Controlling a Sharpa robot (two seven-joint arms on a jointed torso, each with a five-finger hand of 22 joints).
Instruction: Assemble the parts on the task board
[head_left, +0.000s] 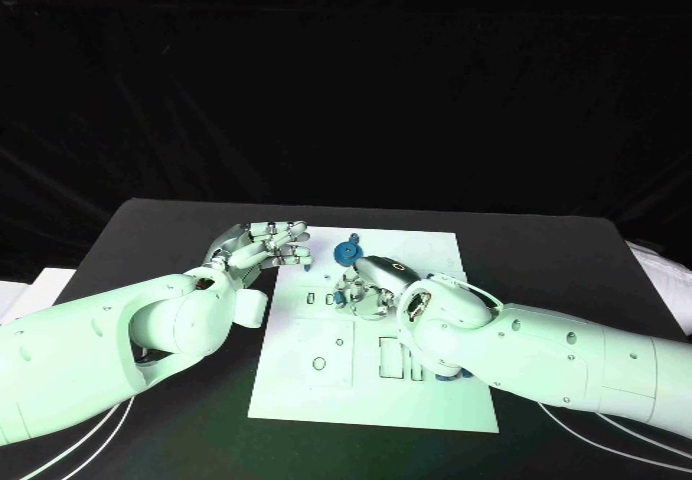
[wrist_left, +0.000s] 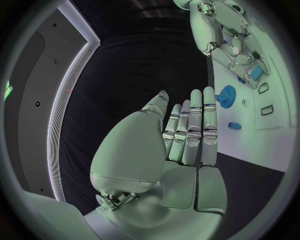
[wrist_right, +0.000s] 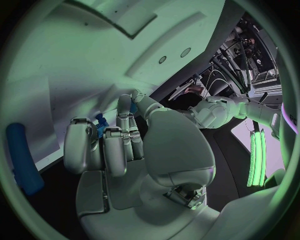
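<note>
Nearest, the right hand curls over the flat white rectangular task board, fingers pinching a small blue part. Beyond, a blue gear-like disc stands on the board; the left hand hovers beside, fingers straight, holding nothing.

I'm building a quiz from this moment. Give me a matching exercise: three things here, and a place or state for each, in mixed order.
Things:
1. left robot hand
2. right robot hand
3. round blue part

Places or states:
A. on the task board, near its far edge
B. over the board's middle
C. flat, fingers straight, holding nothing

Pairs: 1-C, 2-B, 3-A
</note>
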